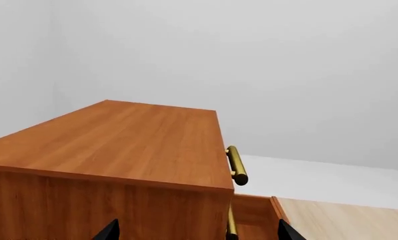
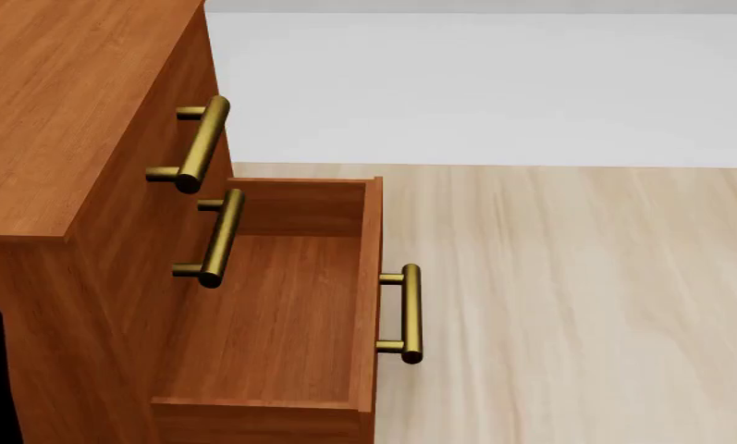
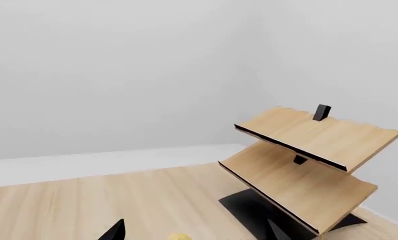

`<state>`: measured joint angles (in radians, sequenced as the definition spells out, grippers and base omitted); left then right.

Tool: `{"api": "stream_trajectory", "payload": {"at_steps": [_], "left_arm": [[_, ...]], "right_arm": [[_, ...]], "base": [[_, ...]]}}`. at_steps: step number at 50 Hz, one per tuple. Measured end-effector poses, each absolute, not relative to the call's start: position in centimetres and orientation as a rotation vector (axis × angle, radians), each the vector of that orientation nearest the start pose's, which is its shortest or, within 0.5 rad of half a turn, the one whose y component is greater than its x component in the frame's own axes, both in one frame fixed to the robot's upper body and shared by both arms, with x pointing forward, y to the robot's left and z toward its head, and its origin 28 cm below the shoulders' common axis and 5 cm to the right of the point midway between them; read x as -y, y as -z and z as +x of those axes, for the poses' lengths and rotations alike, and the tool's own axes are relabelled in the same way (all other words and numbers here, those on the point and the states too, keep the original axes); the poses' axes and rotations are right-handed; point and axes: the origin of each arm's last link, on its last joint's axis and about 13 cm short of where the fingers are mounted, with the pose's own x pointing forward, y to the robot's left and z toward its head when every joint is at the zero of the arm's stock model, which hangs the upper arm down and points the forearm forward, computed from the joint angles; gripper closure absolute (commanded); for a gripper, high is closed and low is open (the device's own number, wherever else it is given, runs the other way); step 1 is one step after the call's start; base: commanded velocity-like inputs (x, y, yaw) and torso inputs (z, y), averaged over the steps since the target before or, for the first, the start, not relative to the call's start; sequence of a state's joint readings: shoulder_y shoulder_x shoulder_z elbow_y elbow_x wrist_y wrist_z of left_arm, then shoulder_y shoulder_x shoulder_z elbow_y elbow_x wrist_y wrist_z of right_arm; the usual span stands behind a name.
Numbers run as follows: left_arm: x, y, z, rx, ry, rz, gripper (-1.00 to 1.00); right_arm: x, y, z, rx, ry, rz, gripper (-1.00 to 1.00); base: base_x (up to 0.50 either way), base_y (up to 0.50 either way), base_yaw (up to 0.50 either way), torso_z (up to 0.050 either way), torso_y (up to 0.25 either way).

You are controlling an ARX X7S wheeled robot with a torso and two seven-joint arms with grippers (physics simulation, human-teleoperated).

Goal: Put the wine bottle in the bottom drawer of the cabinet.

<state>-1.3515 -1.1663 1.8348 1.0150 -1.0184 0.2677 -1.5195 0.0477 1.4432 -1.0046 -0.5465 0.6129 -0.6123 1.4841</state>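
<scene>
We cannot make out the wine bottle for sure in our pictures, so we cannot say where it is, which way it lies from our hands, or how its long side points. We also cannot tell which arm is nearer to it.

The cabinet [image 2: 47, 120] is on the left in our head view. The bottom drawer [image 2: 269, 305] is pulled out toward the right, and it looks empty inside. Its brass handle [image 2: 408, 313] sticks out on the right side. The two upper drawers look shut.

Our left gripper [image 1: 195, 234] shows only two dark tips at the edge of its wrist picture. The tips sit far apart, so it looks wide, and we see nothing between them. It points at the side of the cabinet, close to it, but we cannot tell if it touches.

Our right gripper [image 3: 195, 231] also shows just two dark tips set far apart, so it looks wide too. Something small and yellow [image 3: 179, 236] peeks in near the tips. We cannot tell what it is or if it is held. This gripper faces a light wooden rack [image 3: 305, 165] on a black base, with bare shelves.

We think the drawer is ready, and we must bring the bottle next
</scene>
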Motion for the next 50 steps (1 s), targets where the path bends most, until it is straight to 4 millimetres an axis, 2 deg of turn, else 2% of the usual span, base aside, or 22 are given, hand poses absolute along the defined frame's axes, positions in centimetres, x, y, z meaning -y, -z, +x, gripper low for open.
{"api": "stream_trajectory", "payload": {"at_steps": [18, 50], "left_arm": [[-21.0, -21.3, 12.5, 0.110, -0.027, -0.094, -1.00], [-21.2, -21.2, 12.7, 0.107, -0.040, -0.091, -1.00]], "right_arm": [[19.9, -10.9, 12.6, 0.085, 0.455, -0.117, -1.00], [20.1, -7.8, 13.5, -0.002, 0.456, -0.122, -1.00]], "base": [[0.00, 0.00, 0.00, 0.000, 0.000], [0.00, 0.00, 0.00, 0.000, 0.000]]}}
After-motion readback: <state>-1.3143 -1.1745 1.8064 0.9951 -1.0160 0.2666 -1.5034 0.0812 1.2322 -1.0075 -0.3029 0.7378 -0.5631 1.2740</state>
